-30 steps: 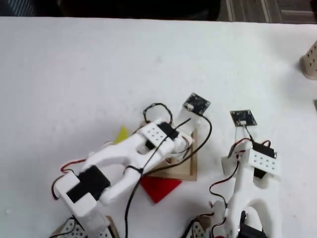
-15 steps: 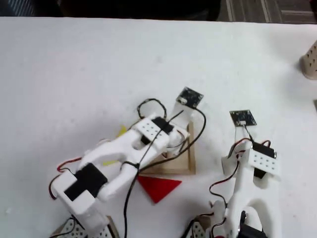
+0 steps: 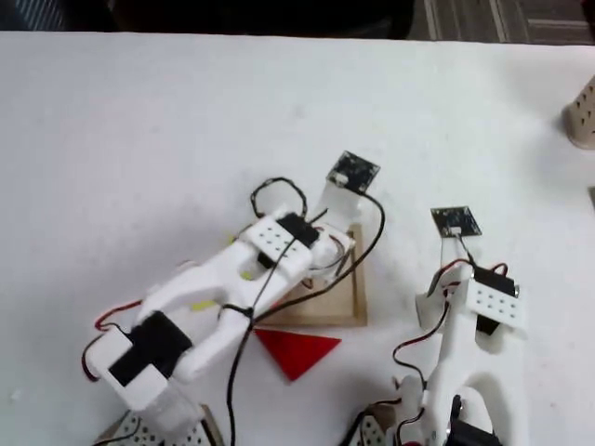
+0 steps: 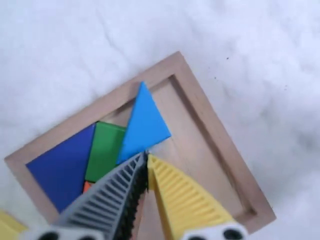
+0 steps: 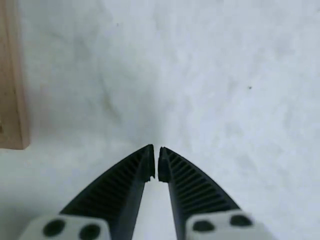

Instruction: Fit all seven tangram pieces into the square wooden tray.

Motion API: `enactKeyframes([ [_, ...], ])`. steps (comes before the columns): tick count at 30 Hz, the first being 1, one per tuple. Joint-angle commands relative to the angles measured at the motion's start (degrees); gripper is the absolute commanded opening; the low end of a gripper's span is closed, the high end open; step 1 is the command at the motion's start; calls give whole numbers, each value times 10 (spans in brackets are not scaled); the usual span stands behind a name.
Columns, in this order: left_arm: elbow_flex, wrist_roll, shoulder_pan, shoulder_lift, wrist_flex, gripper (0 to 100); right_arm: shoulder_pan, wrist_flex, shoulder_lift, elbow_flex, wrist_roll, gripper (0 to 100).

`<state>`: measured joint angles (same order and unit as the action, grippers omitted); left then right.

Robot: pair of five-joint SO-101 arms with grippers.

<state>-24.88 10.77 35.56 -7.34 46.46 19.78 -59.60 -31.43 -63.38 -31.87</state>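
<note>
Left end effector point(image 4: 146, 159) clenched on nothing, tips at the edge of the light blue triangle point(image 4: 145, 122), which lies in the tray point(image 4: 210, 135) beside a green piece point(image 4: 105, 150) and a dark blue piece point(image 4: 62, 167). Red triangle point(image 3: 297, 351) lies on the surface point(image 3: 139, 139) just outside the tray (arm-base side). Right end effector point(image 5: 155, 162) clenched, empty, over bare surface.

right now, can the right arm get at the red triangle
Probably yes: the red triangle lies on bare table beside the tray, nothing between it and the shut right tool.
</note>
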Motion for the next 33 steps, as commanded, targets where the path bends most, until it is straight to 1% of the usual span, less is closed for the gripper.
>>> enactKeyframes([
  [1, 21, -4, -17, 35, 1, 22, -5, 7, -17, 2, -6, 18],
  [6, 21, -4, -39, 29, -18, 22, -5, 7, -17, 2, -6, 18],
  [10, 31, -4, -40, -15, -30, 22, -5, 7, -17, 2, -6, 18],
  [16, 78, 0, -46, -70, -31, 22, -5, 7, -17, 2, -6, 18],
  [21, 84, 1, -65, -65, -33, 22, -5, 7, -17, 2, -6, 18],
  [25, 83, 2, -70, -28, -33, 22, -6, 7, -17, 2, -6, 18],
  [28, 83, 2, -58, 2, -36, 22, -13, 7, -17, 2, -6, 18],
  [31, 79, 3, -22, 8, -84, 22, -25, 6, -19, -5, -6, 18],
  [33, 76, 28, 4, 5, -111, 22, -26, 7, -18, -5, -6, 18],
])
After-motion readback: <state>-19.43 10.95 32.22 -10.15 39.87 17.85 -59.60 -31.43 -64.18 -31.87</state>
